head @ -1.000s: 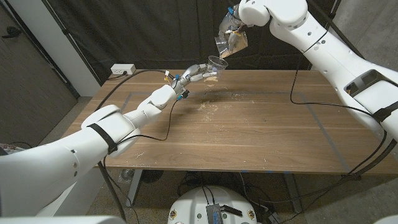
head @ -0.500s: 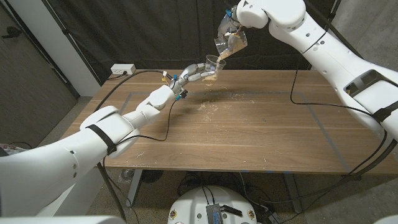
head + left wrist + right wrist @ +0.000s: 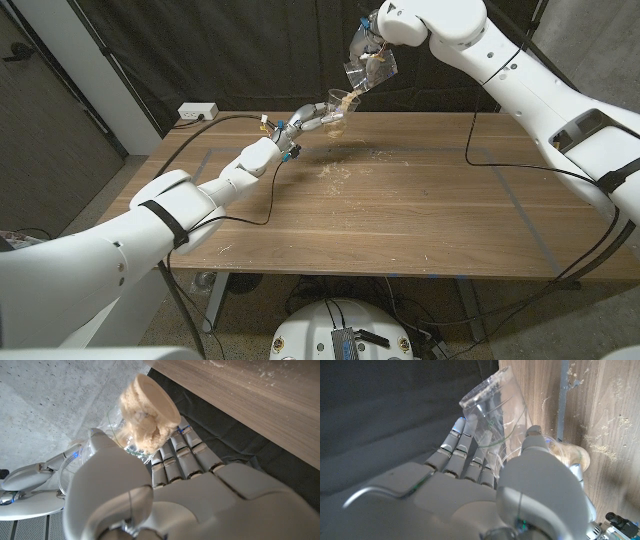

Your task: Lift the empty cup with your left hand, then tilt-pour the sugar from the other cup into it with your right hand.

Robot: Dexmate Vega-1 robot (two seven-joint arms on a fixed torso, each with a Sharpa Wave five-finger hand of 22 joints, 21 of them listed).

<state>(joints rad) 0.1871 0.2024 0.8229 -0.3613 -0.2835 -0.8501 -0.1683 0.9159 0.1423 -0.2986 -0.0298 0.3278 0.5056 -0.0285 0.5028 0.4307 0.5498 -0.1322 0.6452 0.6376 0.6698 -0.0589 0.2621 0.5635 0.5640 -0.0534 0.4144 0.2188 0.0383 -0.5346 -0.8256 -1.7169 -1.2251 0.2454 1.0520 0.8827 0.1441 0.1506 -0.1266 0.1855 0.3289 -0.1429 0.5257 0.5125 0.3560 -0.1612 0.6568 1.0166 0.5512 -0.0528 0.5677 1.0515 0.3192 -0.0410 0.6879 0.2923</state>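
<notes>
Head view: the left hand [image 3: 312, 121] grips a clear receiving cup [image 3: 339, 103] raised above the far edge of the worktop [image 3: 400, 210]; the right hand [image 3: 372, 40] grips a second clear pouring cup [image 3: 362, 68], held higher and tipped mouth-down so that its rim stands just above the lower cup's mouth. Tan sugar [image 3: 347, 100] shows at the meeting of the two rims; whether the rims touch cannot be told at this size. Both cups are small and partly covered by fingers, and their transparent walls blend into the dark curtain [image 3: 250, 50] behind. Spilt grains [image 3: 335, 172] lie scattered on the wood near the middle. A white power strip [image 3: 197, 111] sits at the far left corner, and a black cable [image 3: 500, 165] runs across the right side.

Left wrist view: the left hand [image 3: 165, 495] is cut off by the frame edge; beyond its fingers [image 3: 185, 455] the receiving cup [image 3: 145, 422] appears from below, its round base and a clumped mass of sugar [image 3: 142, 430] plainly seen, detail that the head view lacks. The cup's rim is hidden.

Right wrist view: the right hand [image 3: 485, 490] wraps the pouring cup [image 3: 492, 415], whose clear wall looks largely empty near its base; the cup's mouth is hidden behind the thumb [image 3: 535, 475]. A pale heap of sugar [image 3: 570, 455] shows past the thumb, over the worktop [image 3: 600, 410], its outline blurred
</notes>
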